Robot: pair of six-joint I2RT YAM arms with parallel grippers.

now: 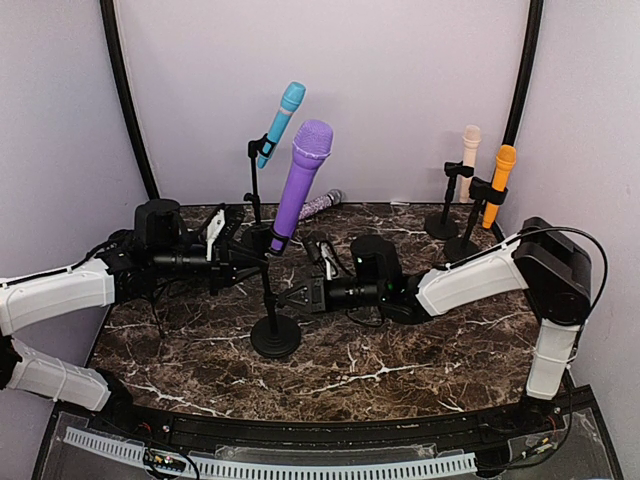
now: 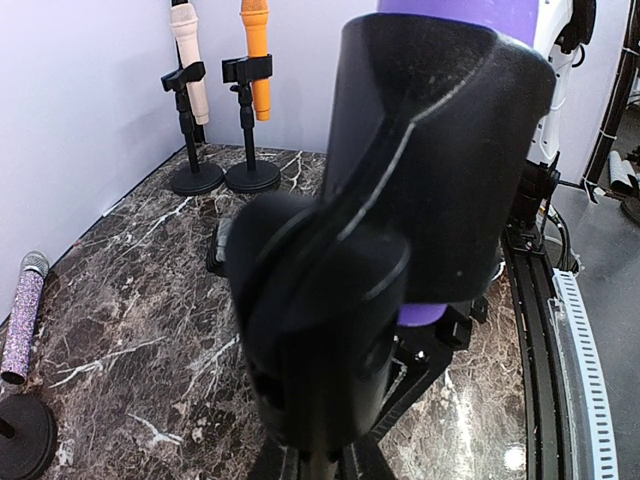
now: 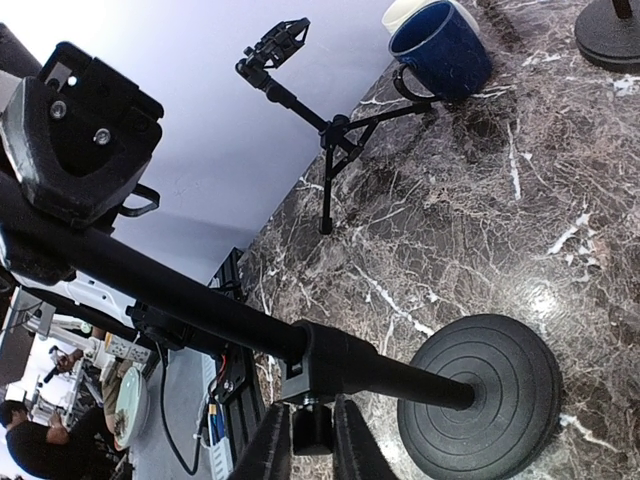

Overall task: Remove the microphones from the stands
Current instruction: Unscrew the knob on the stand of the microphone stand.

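The purple microphone leans upright in the clip of a black stand at the table's middle. In the left wrist view the clip fills the frame, with purple microphone showing above it and below it. My left gripper comes in from the left and is shut on the stand's pole just under the clip; its fingertips barely show. My right gripper comes in from the right, lower down. Its fingers are shut on the small knob under the pole's collar, above the round base.
A blue microphone stands on a stand at the back. Cream and orange microphones stand at the back right. A glittery microphone lies by the back wall. The right wrist view shows a blue mug and an empty tripod stand.
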